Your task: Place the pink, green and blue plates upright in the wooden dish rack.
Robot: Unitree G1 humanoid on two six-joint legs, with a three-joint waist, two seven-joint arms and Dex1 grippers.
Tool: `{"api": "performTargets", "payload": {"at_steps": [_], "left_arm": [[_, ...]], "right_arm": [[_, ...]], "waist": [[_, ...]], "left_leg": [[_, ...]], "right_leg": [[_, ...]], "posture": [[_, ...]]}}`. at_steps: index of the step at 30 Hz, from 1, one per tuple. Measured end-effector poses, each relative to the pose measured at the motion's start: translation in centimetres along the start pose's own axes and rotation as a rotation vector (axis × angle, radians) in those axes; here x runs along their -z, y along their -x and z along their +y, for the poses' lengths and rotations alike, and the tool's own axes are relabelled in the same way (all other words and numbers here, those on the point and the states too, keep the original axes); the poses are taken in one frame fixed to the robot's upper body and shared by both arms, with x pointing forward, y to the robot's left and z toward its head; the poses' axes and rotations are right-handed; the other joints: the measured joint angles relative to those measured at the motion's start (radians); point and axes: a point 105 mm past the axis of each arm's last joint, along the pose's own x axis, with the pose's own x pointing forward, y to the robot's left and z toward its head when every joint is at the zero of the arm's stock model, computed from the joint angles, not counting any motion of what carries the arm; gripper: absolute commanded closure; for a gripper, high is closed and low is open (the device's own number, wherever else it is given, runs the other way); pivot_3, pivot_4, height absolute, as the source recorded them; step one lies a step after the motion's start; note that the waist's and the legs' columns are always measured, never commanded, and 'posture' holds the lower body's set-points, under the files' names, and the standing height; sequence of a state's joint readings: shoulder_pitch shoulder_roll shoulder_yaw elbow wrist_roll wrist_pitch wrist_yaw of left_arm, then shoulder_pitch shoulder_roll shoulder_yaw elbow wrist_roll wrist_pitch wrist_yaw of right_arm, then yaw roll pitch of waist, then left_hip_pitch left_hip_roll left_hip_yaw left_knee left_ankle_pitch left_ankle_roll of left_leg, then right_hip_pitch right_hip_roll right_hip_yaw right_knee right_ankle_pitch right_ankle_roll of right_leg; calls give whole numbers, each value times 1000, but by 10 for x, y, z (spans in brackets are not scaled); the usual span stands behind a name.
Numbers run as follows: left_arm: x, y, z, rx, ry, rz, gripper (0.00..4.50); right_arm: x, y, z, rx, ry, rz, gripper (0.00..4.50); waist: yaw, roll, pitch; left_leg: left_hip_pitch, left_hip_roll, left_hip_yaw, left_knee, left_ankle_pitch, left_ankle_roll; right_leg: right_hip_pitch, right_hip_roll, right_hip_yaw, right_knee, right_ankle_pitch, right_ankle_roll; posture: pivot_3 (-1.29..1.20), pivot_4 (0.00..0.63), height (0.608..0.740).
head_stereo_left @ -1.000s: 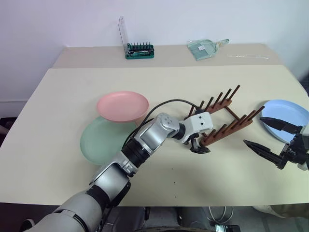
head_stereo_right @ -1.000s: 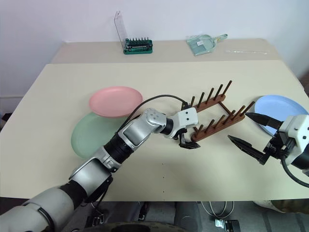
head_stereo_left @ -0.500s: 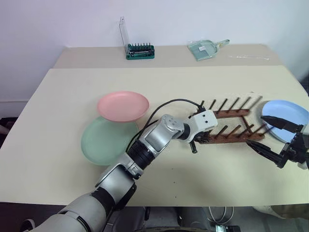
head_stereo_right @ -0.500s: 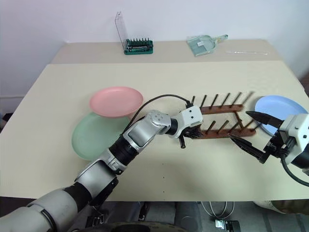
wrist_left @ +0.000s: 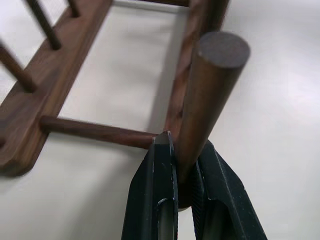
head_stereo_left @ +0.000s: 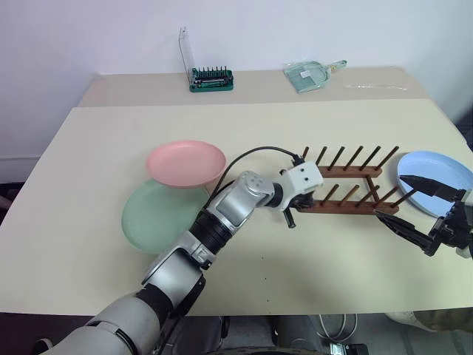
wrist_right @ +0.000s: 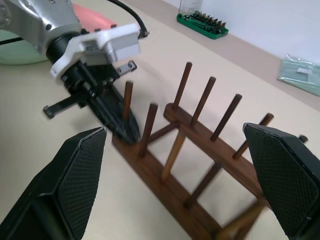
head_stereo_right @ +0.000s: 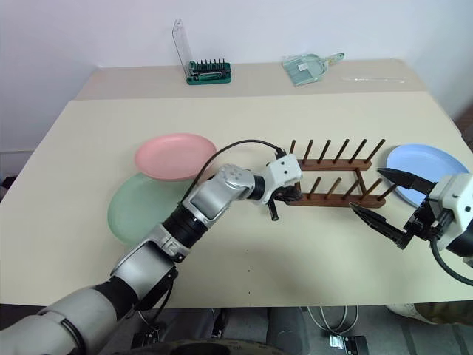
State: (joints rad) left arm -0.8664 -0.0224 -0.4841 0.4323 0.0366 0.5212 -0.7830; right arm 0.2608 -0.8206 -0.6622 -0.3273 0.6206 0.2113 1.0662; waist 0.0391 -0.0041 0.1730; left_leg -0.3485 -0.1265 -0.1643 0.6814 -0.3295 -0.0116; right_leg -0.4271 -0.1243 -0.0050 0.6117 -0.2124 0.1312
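No plate is racked yet. The left pincer (head_stereo_left: pixel 293 210) pinches an end peg of the dark wooden dish rack (head_stereo_left: pixel 347 185); the right pincer (head_stereo_left: pixel 414 211) stands spread beside it. The salmon-pink round plate (head_stereo_left: pixel 185 163) and mint-green round plate (head_stereo_left: pixel 155 218) lie left of the rack, the light-blue round plate (head_stereo_left: pixel 440 171) right.

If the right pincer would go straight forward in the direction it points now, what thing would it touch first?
Most likely the wooden dish rack: it lies directly ahead between the open right pincer's fingers. Behind the rack's near end sits the left pincer, shut on an end peg. Depth is uncertain.

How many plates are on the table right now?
3. The pink plate lies flat left of the wooden dish rack, overlapping the green plate nearer the robot; the blue plate lies flat beyond the rack's right end. None looks hidden.
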Motion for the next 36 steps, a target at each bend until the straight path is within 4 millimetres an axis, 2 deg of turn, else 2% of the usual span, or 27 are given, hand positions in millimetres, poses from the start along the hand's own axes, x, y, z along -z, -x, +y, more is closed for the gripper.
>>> {"api": "performTargets", "payload": {"at_steps": [5, 20, 23, 30, 34, 36], "left_arm": [[5, 8, 10, -27, -39, -4, 4425], [8, 12, 12, -39, -87, -29, 4425], [9, 13, 16, -40, -74, -23, 3381], [10, 19, 25, -78, -26, -30, 40], [16, 24, 27, -61, 21, -8, 40], [13, 31, 29, -54, 52, -26, 40]], "right_arm": [[-2, -1, -1, 1, 4, -9, 0], [0, -10, -2, -29, -6, -22, 0], [0, -10, -2, -30, -5, -24, 0], [0, -10, -2, -29, -5, -24, 0], [0, -11, -3, -23, -7, -28, 0], [-1, -12, -3, -16, -16, -37, 0]], "waist": [[2, 0, 0], [1, 0, 0], [1, 1, 0], [3, 2, -1], [2, 4, -2], [0, 5, -3]], "left_leg": [[0, 0, 0, 0, 0, 0], [0, 0, 0, 0, 0, 0], [0, 0, 0, 0, 0, 0], [-1, 0, 0, 0, 0, 0], [-1, 0, 0, 0, 0, 0], [-2, 0, 0, 0, 0, 0]], "right_leg": [[0, 0, 0, 0, 0, 0], [0, 0, 1, 0, 0, 0], [0, 0, 1, 0, 0, 0], [0, 0, 1, 0, 0, 0], [-1, 0, 1, 0, 0, 0], [-2, 0, 1, 0, 0, 0]], "posture": [[0, 150, 740], [0, 150, 740], [0, 150, 740], [0, 150, 740], [0, 150, 740], [0, 150, 740]]}}
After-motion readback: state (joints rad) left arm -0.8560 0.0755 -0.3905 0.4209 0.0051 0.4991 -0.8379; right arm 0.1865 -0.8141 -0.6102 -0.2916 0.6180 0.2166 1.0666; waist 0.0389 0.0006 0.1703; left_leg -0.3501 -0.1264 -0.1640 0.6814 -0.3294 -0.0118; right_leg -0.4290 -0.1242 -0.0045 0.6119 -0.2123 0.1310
